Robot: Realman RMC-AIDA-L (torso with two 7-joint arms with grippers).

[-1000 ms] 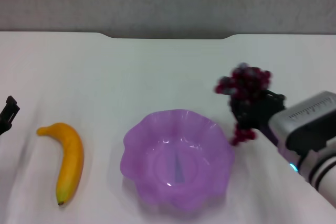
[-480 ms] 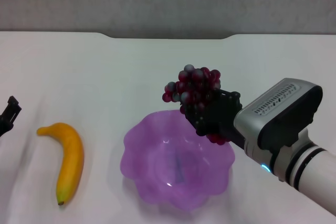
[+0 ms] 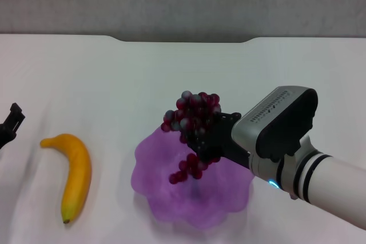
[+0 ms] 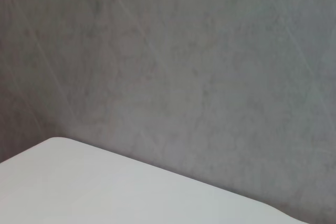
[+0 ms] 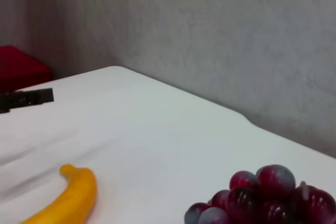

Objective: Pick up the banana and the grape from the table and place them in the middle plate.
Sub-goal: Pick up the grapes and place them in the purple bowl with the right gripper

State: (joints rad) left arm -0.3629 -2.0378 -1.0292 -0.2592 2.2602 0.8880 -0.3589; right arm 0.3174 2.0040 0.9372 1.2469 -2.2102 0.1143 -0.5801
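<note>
Grape [image 3: 191, 121] hangs clamped in right gripper [image 3: 213, 141] over middle plate [image 3: 154, 195], unreleased; banana [image 3: 77, 175] lower left awaits idle left gripper [image 3: 10, 124]

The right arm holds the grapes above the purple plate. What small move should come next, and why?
Probably lower a little, then open. The right pincer holds the grapes over the plate, their tail hanging into the bowl. The banana lies on the table; the left pincer waits at the edge.
</note>
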